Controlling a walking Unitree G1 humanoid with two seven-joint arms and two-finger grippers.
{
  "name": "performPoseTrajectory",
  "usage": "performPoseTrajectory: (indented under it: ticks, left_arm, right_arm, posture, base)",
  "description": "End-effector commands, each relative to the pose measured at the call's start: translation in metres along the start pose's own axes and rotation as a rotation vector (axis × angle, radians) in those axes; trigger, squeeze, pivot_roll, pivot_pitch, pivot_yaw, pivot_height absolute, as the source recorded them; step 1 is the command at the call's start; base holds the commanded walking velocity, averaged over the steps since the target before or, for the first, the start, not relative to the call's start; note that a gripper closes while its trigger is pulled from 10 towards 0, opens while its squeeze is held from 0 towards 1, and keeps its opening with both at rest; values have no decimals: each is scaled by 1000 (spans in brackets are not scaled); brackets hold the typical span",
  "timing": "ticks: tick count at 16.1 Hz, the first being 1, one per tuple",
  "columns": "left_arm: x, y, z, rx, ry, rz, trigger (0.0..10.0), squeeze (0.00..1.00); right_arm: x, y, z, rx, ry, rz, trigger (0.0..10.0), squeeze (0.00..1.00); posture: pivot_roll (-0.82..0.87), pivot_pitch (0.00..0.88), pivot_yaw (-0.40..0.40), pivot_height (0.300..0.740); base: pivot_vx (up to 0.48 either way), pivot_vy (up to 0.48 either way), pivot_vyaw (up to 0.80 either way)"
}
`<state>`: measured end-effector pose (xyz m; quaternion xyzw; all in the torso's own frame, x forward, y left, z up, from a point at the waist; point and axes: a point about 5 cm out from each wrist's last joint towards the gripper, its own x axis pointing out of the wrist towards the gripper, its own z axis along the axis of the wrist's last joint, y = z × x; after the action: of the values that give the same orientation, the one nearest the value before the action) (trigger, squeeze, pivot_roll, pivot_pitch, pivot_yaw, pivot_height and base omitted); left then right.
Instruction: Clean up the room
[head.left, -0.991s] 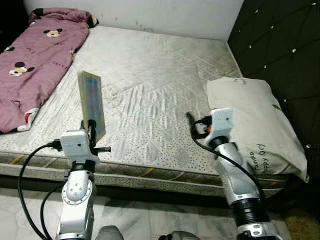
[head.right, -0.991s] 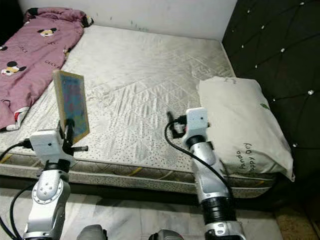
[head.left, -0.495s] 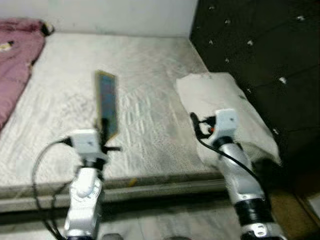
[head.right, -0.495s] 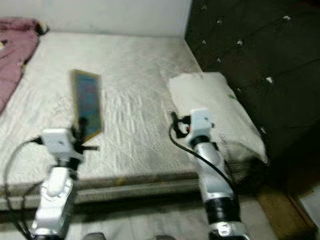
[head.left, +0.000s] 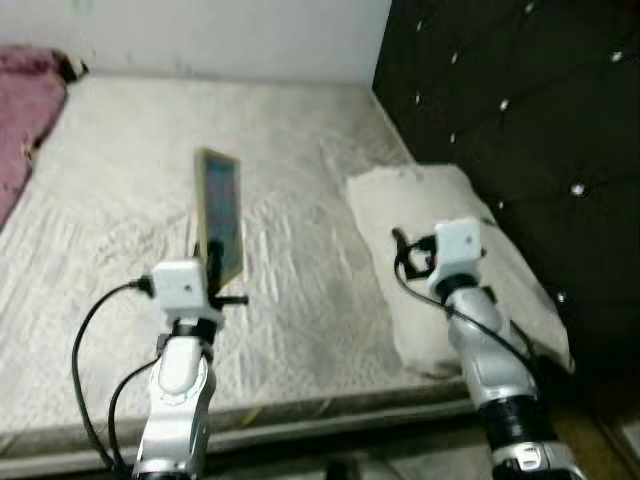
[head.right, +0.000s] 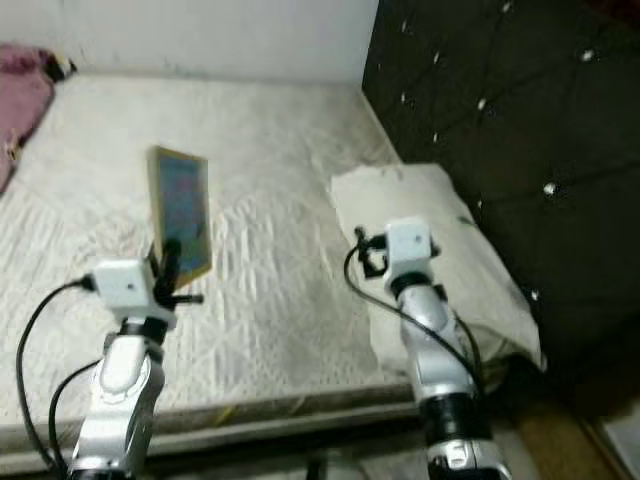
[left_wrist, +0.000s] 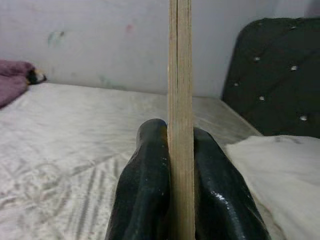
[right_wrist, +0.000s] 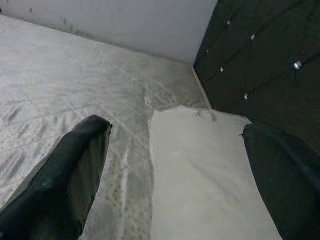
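above bare mattress (head.left: 120, 260), left gripper (left_wrist: 180, 165) clamps upright book (head.left: 220, 228)

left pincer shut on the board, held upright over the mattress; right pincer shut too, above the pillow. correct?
One thing is off: the right pincer is open, not shut. The right wrist view shows its two black fingers spread wide apart with the pillow between them and nothing held. The rest stands: the left pincer is shut on the board, held upright over the mattress.
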<state>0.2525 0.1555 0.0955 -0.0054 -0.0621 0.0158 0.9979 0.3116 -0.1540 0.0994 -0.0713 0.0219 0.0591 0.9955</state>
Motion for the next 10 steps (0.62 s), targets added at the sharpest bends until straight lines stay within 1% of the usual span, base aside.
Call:
performPoseTrajectory:
  ticks: [1,2,4,6,10]
  left_arm:
    - [-1,15,5,61,-18,67,10000,0]
    - [-1,12,4,76,-4,8,10000,0]
    - [-3,11,3,89,-1,12,10000,0]
    - [-2,11,3,78,0,15,10000,0]
    - [-2,10,4,71,3,23,10000,0]
  right_arm:
    - [3,5,5,-2,-6,-3,10000,0]
    - [2,7,5,5,-12,12,10000,0]
    - [1,9,6,13,-19,22,10000,0]
    - [1,10,6,16,-20,26,10000,0]
    - [2,9,6,16,-19,31,10000,0]
  posture:
    - [5,0,-70,740]
    - [6,0,-70,740]
    - [4,0,-72,740]
    - [4,0,-73,740]
    - [4,0,-78,740]
  base:
    - [0,0,0]
    - [0,0,0]
    - [0,0,0]
    - [0,0,0]
    - [0,-314,0]
